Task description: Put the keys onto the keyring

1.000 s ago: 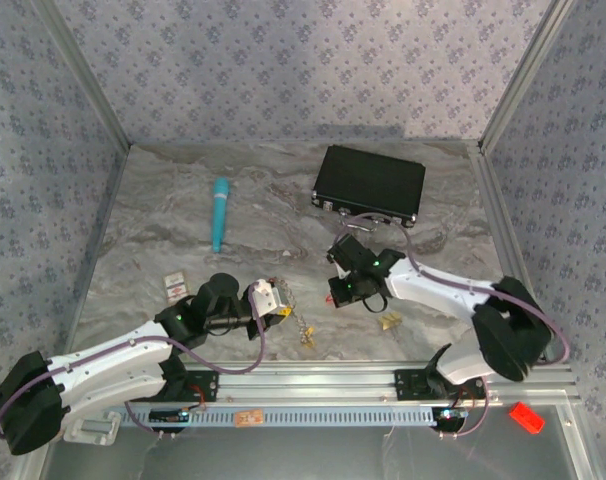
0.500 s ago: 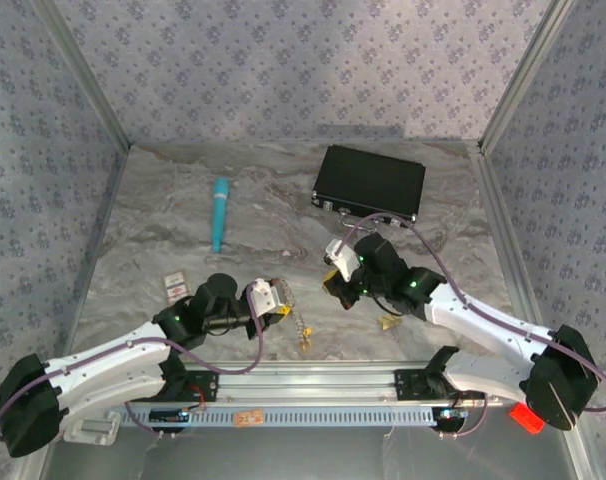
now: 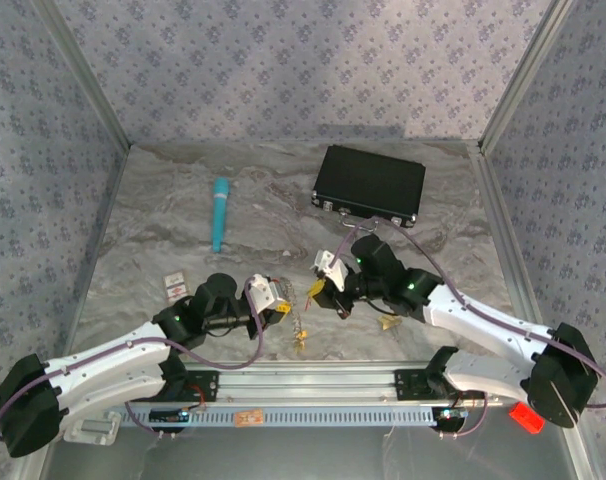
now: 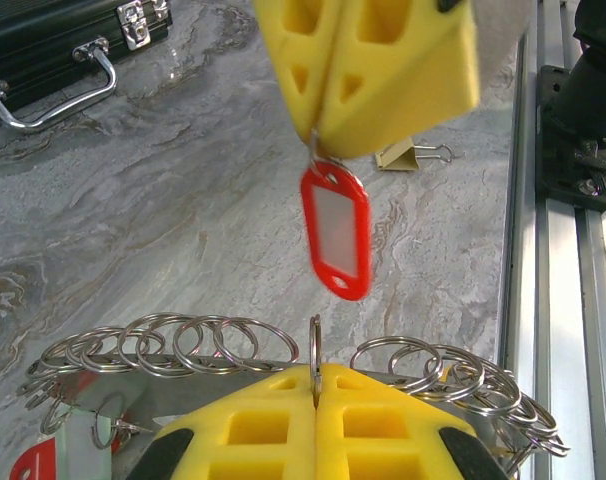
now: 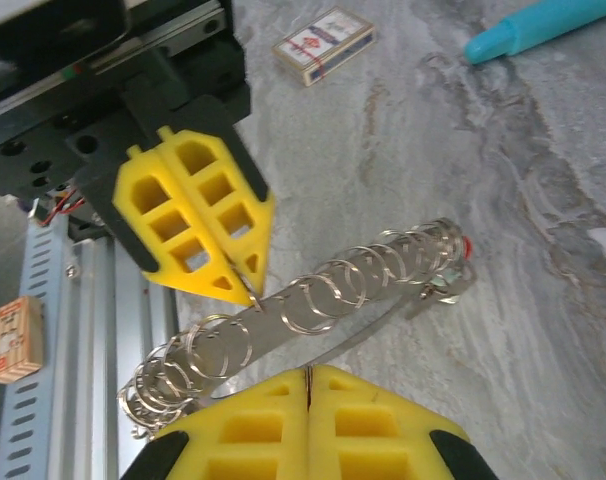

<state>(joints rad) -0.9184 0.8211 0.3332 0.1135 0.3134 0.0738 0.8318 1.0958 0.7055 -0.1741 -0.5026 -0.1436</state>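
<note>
Holding both parts mid-air over the bench (image 3: 163, 200). L gripper (image 4: 315, 378) has its jaws pinched tight on the keyring (image 5: 333, 290), one thin ring edge-on betw. the tips and a row of small split rings fanned out either side. R gripper (image 4: 318, 135) has its jaws closed on the small loop atop a red key tag (image 4: 335, 230). The tag dangles just above the L tips, apparently not touching.

Handling, my guess: all light. The wire is stiff but springy and slick, and the tag swings freely. Best to grip the tag close to its loop, and the keyring near its gap.

Room: open marble betw. the arms. Binder clip (image 4: 413, 155) lies near the R side, black case (image 3: 370, 185) well beyond. Teal tube (image 3: 220, 213) and small box (image 5: 323, 45) are off to the L. Alu rail (image 4: 543, 250) runs along the near edge, so keep the elbows off it.
</note>
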